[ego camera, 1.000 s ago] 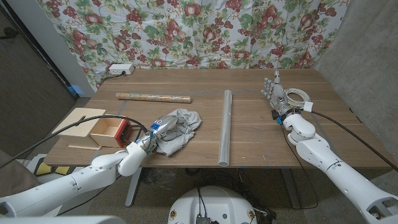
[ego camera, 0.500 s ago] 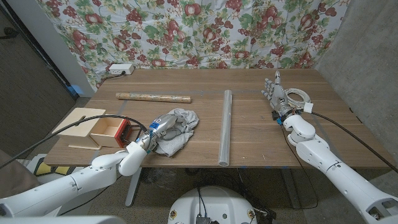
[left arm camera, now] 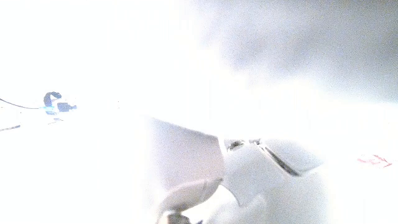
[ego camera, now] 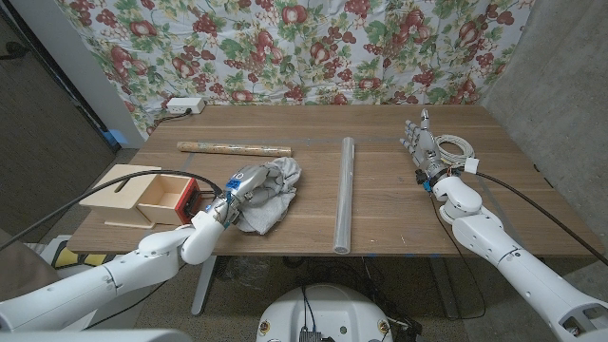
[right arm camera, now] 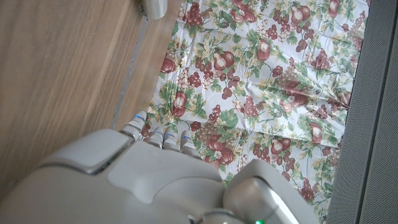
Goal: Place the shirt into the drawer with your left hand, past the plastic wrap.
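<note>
Head view: the left hand (ego camera: 237, 185) grips the grey shirt (ego camera: 269, 193), which is bunched on the table (ego camera: 399, 214) just right of the open wooden drawer (ego camera: 161, 198). A clear plastic wrap roll (ego camera: 345, 193) lies lengthwise to the shirt's right, and a brown paper roll (ego camera: 234, 148) lies behind it. At the far right, the right hand (ego camera: 421, 145) stands with fingers straight and close together, holding nothing, beside a white cable coil (ego camera: 456, 147). Left wrist view is washed out white.

Brown paper roll (ego camera: 234, 148) — power strip (ego camera: 183, 105); cable coil (ego camera: 456, 146)
</note>
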Controlling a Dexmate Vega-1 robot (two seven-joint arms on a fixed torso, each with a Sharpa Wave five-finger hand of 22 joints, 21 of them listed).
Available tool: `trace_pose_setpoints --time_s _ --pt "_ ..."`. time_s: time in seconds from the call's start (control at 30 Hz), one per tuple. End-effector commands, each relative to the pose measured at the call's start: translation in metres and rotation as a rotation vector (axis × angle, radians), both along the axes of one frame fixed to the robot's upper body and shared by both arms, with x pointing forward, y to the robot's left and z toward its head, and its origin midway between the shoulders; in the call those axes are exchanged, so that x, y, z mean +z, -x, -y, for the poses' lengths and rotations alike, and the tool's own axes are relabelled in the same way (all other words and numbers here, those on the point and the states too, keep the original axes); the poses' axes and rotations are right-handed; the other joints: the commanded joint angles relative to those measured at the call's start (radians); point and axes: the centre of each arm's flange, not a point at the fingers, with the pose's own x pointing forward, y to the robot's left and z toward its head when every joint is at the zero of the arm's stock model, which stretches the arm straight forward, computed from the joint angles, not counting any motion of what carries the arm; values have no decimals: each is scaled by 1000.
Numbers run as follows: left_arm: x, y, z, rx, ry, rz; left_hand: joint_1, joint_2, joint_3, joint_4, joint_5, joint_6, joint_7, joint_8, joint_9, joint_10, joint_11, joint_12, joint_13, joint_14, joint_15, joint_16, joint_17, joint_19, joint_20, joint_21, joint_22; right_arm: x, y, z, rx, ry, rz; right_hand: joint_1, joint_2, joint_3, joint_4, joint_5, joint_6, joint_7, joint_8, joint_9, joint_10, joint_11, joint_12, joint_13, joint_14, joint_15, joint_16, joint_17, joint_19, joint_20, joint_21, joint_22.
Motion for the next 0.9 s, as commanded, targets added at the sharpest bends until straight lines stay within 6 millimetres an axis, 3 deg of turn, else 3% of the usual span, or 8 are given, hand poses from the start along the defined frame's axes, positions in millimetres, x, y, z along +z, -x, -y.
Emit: trace_pose_setpoints --time_s 0.03,0.9 --pt "14 8 0 0 25 32 32 33 375 -246 11 12 3 10 -7 15 1 6 0 10 -47 -7 13 -2 -172 13 7 0 -1 0 3 1 0 -4 3 2 -2 0 6 2 3 5 1 3 9 6 -4 -7 6 4 -1 1 3 3" --pt "36 28 0 -22 86 121 10 7 422 -245 27 52 15 18 -42 50 2 14 -10 36 -52 -19 39 8 -175 21 3 6 -1 0 0 10 9 -4 3 3 -2 0 5 4 2 5 0 3 9 6 -5 -7 6 4 -2 1 4 3"
